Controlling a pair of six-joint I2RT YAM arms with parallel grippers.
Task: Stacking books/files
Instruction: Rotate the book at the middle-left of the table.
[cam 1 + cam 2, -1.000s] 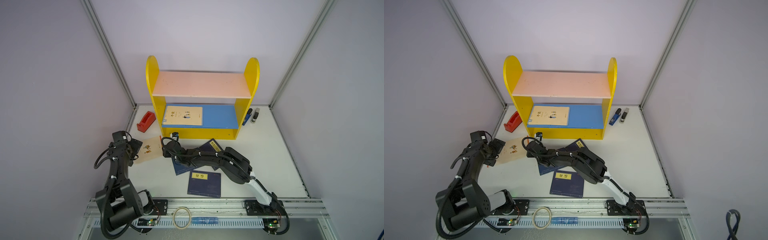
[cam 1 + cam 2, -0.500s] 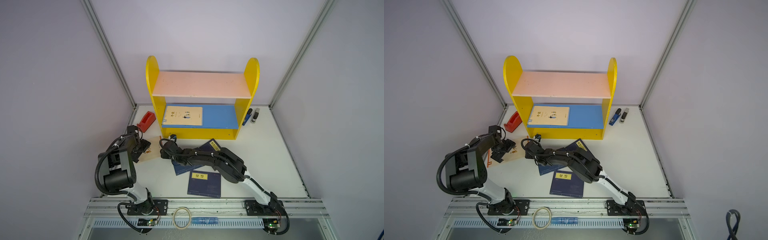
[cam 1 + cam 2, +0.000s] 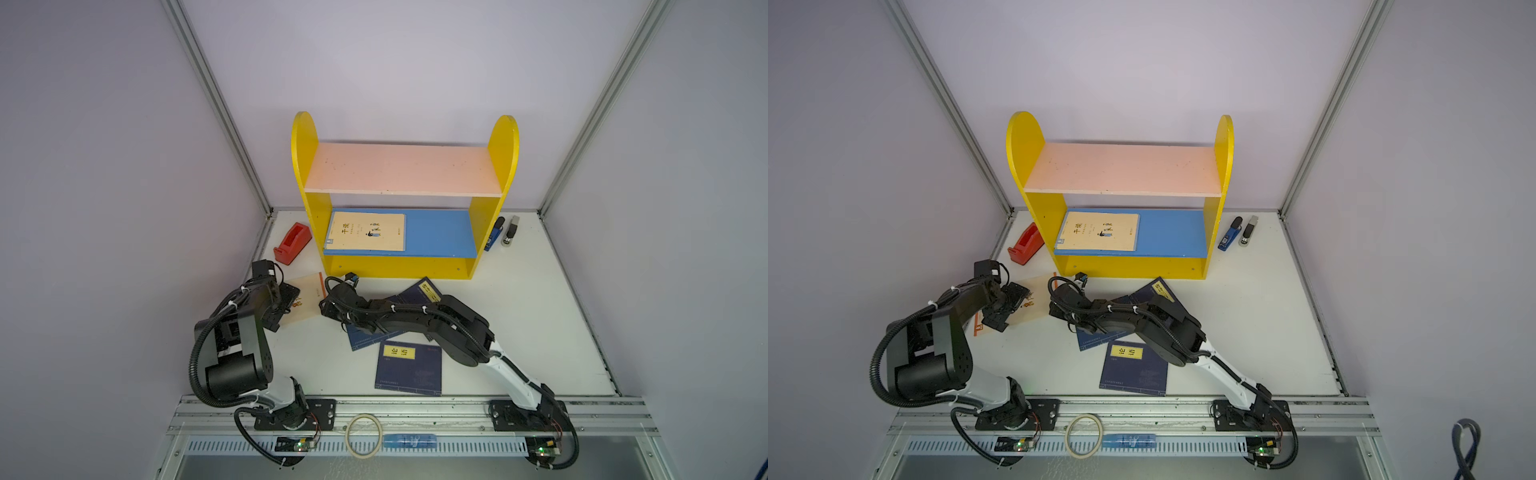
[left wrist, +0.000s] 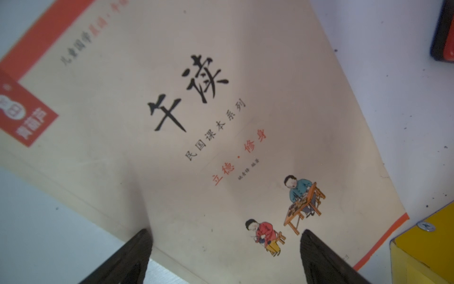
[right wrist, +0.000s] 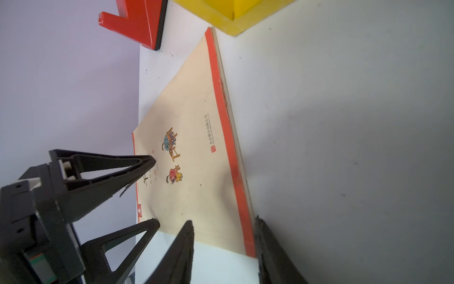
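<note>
A cream book point(image 3: 309, 296) point(image 4: 221, 123) lies on the white table left of the shelf, its red-edged side toward my right arm. My left gripper point(image 3: 292, 302) point(image 4: 224, 246) hovers open over it, both fingers above the cover. My right gripper point(image 3: 325, 306) point(image 5: 223, 236) stands at the book's red-edged corner, jaws apart with that corner between them. Another cream book point(image 3: 365, 231) lies flat on the blue lower shelf. A navy book point(image 3: 409, 368) lies near the front. More navy covers point(image 3: 426, 291) show under my right arm, partly hidden.
The yellow shelf unit point(image 3: 305, 166) stands at the back, with a pink upper board. A red tape dispenser point(image 3: 292, 243) sits just behind the cream book, near the left wall. A blue stapler point(image 3: 494, 235) and a grey one point(image 3: 510, 230) lie right of the shelf.
My left arm has come down, and its gripper now hangs over the cream book. My right gripper's jaws have narrowed around the book's corner.
</note>
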